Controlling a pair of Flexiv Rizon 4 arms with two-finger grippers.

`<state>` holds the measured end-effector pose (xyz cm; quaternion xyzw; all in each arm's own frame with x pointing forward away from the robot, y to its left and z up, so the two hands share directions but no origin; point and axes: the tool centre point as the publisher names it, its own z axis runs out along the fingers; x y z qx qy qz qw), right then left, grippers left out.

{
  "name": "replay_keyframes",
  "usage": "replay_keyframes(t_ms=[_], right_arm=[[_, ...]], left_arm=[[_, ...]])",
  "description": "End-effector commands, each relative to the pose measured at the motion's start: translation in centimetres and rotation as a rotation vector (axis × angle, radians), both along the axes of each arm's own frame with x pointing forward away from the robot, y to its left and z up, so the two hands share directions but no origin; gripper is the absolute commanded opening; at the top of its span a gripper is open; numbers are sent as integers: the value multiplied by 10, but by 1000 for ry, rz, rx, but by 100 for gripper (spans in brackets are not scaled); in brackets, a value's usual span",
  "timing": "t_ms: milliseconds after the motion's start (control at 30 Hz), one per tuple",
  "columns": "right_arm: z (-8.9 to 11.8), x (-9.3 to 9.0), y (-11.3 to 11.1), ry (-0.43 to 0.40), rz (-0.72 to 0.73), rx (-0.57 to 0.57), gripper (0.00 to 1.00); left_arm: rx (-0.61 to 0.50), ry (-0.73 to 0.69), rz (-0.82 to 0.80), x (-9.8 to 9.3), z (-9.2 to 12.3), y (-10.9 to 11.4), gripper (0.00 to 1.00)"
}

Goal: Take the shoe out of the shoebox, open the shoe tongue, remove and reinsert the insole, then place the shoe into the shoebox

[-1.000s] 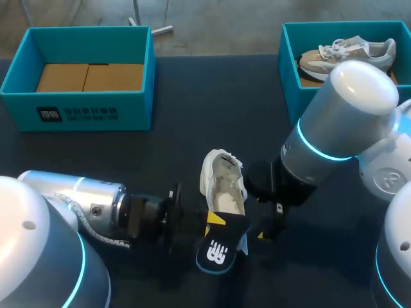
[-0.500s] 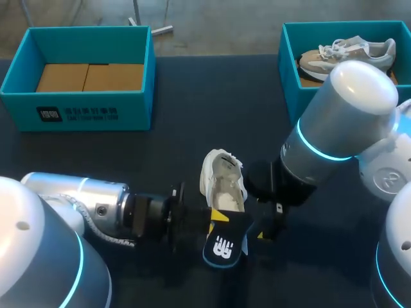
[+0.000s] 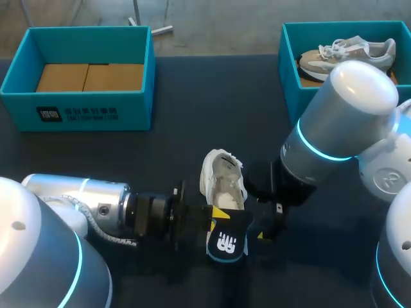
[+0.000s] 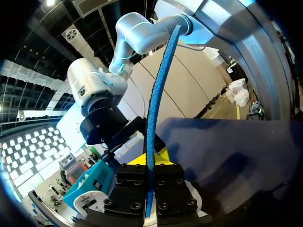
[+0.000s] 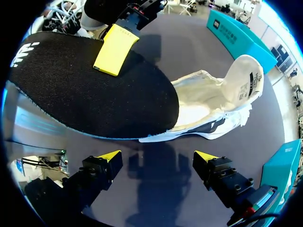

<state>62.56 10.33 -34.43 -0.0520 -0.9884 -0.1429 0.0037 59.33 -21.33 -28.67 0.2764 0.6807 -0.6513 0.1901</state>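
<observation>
A white shoe [image 3: 223, 183] [image 5: 213, 106] lies on the dark table with its opening facing up, also seen ahead of my right gripper. The black insole [image 3: 227, 242], blue-edged with a white logo, is out of the shoe and hangs at its toe end. My left gripper [image 3: 216, 217] is shut on the insole, which appears edge-on as a blue strip [image 4: 151, 123] between its fingers [image 4: 150, 163]. In the right wrist view the insole [image 5: 90, 90] overlaps the shoe's toe end, one yellow left fingertip [image 5: 115, 49] pressed on it. My right gripper [image 5: 157, 156] stands open and empty just right of the shoe [image 3: 268, 226].
A teal shoebox [image 3: 80, 106] with cardboard in it stands at the back left. A second teal shoebox [image 3: 290, 61] at the back right holds a beige and grey shoe [image 3: 350, 52], partly hidden by my right arm.
My left gripper has carried the insole a little to the right, closer under the shoe's toe end. The shoe and my right arm have stayed put.
</observation>
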Motion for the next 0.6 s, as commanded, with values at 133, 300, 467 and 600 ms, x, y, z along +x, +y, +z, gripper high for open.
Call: replay_keyframes(t_ms=[133,300,467,600], right_arm=[[-1,-1,1,-3,-1,-1,100],[-1,-1,1,-3,-1,-1,100],[-1,-1,1,-3,-1,-1,100],[-1,-1,1,-3,-1,-1,100]], left_arm=[[5,6,12,-2,1,4,0],[14,11,11,-2,-4,5,0],[15,19,10,-1,-7,5,0],[15,21,12,1,-9,5,0]])
